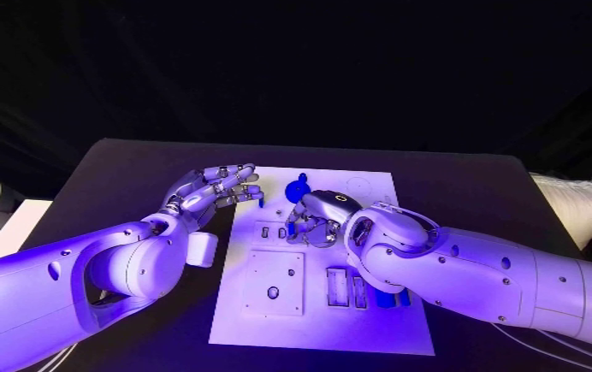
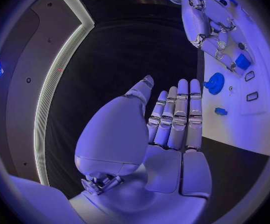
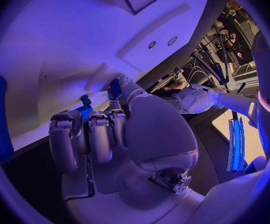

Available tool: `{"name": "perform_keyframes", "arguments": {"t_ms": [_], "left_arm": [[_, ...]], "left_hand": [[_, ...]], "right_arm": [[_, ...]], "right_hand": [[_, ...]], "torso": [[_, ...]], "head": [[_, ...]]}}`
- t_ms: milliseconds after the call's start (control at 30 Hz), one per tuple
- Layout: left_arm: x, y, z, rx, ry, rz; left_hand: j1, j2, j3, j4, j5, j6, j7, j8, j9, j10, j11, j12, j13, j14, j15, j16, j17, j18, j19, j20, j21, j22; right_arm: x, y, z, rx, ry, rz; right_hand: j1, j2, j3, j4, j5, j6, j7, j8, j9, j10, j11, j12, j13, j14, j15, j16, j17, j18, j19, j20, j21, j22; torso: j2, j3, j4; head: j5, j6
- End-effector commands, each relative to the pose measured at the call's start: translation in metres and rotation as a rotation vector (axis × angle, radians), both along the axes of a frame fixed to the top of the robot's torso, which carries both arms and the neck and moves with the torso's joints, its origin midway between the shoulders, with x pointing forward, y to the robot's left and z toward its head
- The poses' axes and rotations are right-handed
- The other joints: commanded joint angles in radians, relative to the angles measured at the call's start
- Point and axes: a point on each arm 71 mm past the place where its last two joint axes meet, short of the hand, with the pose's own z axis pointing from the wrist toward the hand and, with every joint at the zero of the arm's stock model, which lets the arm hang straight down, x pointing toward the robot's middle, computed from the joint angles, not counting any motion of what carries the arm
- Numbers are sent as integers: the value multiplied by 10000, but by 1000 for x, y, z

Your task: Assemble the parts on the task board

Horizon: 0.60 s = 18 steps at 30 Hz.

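Both arms are cased in smooth, rounded white shells with small dark round holes dotted along them. The left hand (image 1: pixel 212 187) and right hand (image 1: pixel 320 215) are silver metal, their fingers built from short segmented links with bare hinge hardware between. A broad smooth silver-grey cover caps the back of each hand, and small screws and metal fittings sit at its wrist end.

Black table (image 1: pixel 136 175), black backdrop (image 1: pixel 296 38) behind, violet light overall
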Motion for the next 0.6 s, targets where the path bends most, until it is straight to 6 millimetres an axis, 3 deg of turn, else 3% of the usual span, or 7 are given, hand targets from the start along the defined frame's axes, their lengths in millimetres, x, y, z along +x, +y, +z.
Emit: {"name": "perform_keyframes", "arguments": {"t_ms": [33,600], "left_arm": [[-1,-2,1,-175,-96,-203],[-1,-2,1,-175,-86,-209]], "left_hand": [[-24,101,-9,-67,-33,-65,13,1,4,-76,24,34,-10,-74,9,-38,16,87,-37,0,-13,-11],[-24,101,-9,-67,-33,-65,13,1,4,-76,24,34,-10,-74,9,-38,16,87,-37,0,-13,-11]], "right_arm": [[0,-1,-6,-491,72,-96],[-1,0,-7,-685,19,-52]], "right_hand": [[-18,-186,7,-21,-47,-130,45,-59,-49,569,98,-93,2084,1042,111,41,2629,-141,1046,120,23,2634],[-188,-498,-39,24,-81,-525,180,-78,-96,345,224,-601,1854,1042,228,41,2629,-141,1046,245,23,2634]], "torso": [[4,-1,5],[6,-4,2]], "head": [[-11,2],[-50,-20]]}}
